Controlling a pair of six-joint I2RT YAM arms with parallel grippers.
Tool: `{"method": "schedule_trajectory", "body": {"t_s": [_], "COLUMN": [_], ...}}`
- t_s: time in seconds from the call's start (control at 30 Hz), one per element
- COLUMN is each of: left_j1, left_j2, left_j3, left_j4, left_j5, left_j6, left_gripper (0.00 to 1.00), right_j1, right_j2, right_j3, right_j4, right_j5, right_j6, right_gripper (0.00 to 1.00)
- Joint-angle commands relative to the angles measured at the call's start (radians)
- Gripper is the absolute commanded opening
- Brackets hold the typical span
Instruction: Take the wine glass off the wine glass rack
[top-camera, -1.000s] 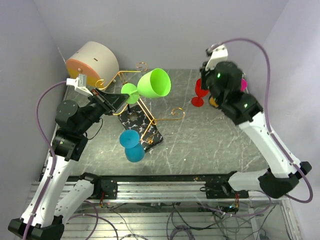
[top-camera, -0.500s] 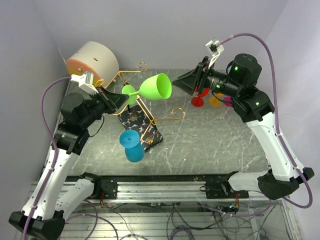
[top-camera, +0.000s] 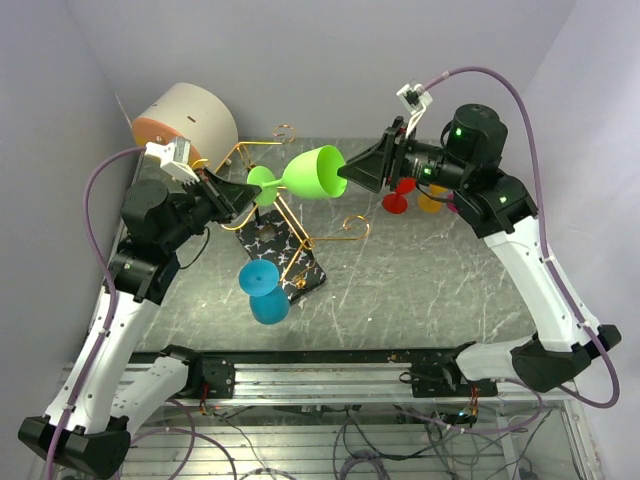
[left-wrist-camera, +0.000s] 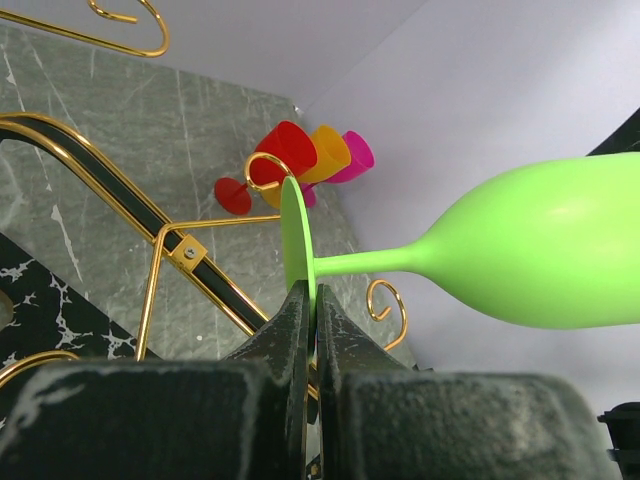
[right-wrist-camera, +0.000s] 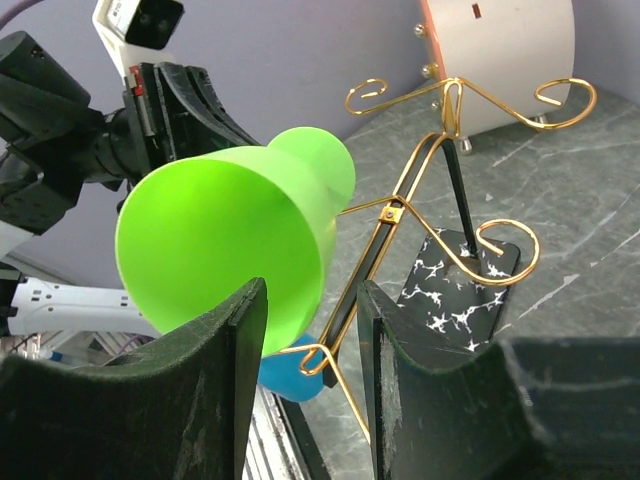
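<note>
item: lime-green plastic wine glass (top-camera: 318, 172), upper centre of top view, sideways in the air above gold wire wine glass rack (top-camera: 272, 242) | left gripper (left-wrist-camera: 312, 300): clamped on its thin foot disc | right gripper (right-wrist-camera: 310, 300): jaws spread at bowl rim, holding nothing | handling: likely light, stiff, slick; grip bowl gently

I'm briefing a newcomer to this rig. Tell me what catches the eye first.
A bright green wine glass lies sideways in mid-air at the centre, the left gripper pinching its foot while the open right gripper faces its mouth. Below it stands the gold wire wine glass rack with a blue glass at its near end; red, orange and pink glasses cluster far right.
</note>
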Motion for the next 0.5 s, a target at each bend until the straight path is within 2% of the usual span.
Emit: {"method": "schedule_trajectory", "body": {"t_s": [0.0,0.2,0.27,0.3,0.37,0.4,0.43,0.47], "left_j1": [0.006,0.006,0.006,0.006,0.006,0.006,0.006,0.006], "left_j2": [-0.010,-0.001,0.007,0.011,0.018,0.021,0.023,0.027], "left_j3": [0.033,0.028,0.027,0.028,0.036,0.041,0.047,0.055], "left_j4": [0.046,0.069,0.076,0.080,0.077,0.071,0.062,0.044], "left_j5": [0.027,0.039,0.046,0.051,0.054,0.051,0.044,0.035], "left_j6": [0.008,0.002,-0.001,-0.002,0.002,0.008,0.017,0.028], "left_gripper": [0.07,0.07,0.07,0.07,0.07,0.07,0.08,0.13], "right_j1": [0.002,0.004,0.006,0.006,0.006,0.006,0.006,0.006], "right_j2": [0.015,0.039,0.060,0.073,0.097,0.101,0.102,0.096], "right_j3": [-0.001,-0.003,0.012,0.022,0.041,0.047,0.051,0.049], "right_j4": [0.002,0.038,0.037,0.032,0.023,0.020,0.020,0.027], "right_j5": [-0.001,-0.038,-0.045,-0.051,-0.038,-0.020,0.009,0.042], "right_j6": [-0.016,0.000,0.004,0.004,0.009,0.011,0.015,0.019], "right_gripper": [0.41,0.40,0.36,0.30,0.06,0.00,0.00,0.00]}}
